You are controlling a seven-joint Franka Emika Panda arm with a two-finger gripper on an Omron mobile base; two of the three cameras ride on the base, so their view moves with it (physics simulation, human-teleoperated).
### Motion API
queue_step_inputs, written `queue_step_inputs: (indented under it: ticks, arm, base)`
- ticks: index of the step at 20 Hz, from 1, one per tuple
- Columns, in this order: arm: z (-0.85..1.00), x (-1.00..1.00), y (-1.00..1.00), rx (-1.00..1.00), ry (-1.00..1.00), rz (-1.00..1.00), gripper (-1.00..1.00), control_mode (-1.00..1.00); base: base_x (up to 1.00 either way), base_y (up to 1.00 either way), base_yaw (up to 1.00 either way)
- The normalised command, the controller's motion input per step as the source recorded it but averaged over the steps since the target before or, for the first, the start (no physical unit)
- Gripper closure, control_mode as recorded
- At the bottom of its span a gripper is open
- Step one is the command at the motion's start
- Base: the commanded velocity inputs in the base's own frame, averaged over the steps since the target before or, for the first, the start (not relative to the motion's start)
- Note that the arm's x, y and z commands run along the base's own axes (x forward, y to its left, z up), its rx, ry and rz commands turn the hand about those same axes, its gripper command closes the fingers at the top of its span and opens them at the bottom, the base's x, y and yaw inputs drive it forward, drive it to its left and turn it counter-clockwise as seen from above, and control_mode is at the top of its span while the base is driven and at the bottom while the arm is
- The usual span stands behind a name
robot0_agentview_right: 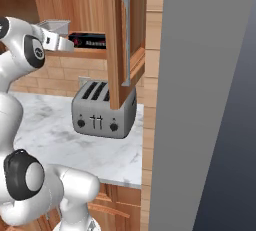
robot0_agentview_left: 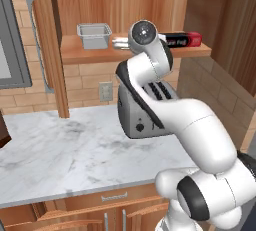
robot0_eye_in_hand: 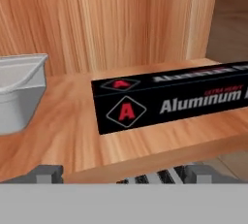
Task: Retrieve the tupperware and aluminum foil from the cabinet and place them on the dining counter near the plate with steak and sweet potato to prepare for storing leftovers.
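Tupperware point(robot0_agentview_left: 94, 35) and aluminum foil point(robot0_eye_in_hand: 169, 101) both sit on the shelf of the cabinet point(robot0_agentview_left: 135, 52), the tub to the carton's left, so we judge nothing retrieved yet. Our gripper point(robot0_eye_in_hand: 123, 173) hovers at the shelf's front edge, jaws spread wide, empty, probably lining up on the foil's near end.

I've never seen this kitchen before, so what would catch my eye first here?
The black aluminum foil carton with its red emblem lies on the wooden shelf of the cabinet, apart from the grey tupperware at its left. The open gripper faces that shelf, and a silver toaster stands on the marble worktop below.
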Motion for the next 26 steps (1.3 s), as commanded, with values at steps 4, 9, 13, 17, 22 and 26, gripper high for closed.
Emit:
queue_step_inputs:
  ticks: [4, 9, 13, 17, 22, 26]
  arm:
    - [0.00, 0.25, 0.21, 0.05, 0.04, -0.18, -1.00, -1.00]
    - [0.07, 0.05, 0.02, 0.10, 0.03, -0.18, -1.00, -1.00]
    - [0.04, 0.06, 0.00, 0.13, 0.07, -0.18, -1.00, -1.00]
    - [0.00, 0.26, 0.00, 0.12, 0.17, -0.16, -1.00, -1.00]
    - [0.00, 0.39, 0.00, 0.03, 0.05, -0.21, -1.00, -1.00]
    - [0.00, 0.15, 0.00, 0.00, 0.00, -0.23, -1.00, -1.00]
  base:
    - [0.00, 0.00, 0.00]
    - [0.00, 0.00, 0.00]
    - [0.00, 0.00, 0.00]
    - [0.00, 0.00, 0.00]
    - [0.00, 0.00, 0.00]
    - [0.00, 0.00, 0.00]
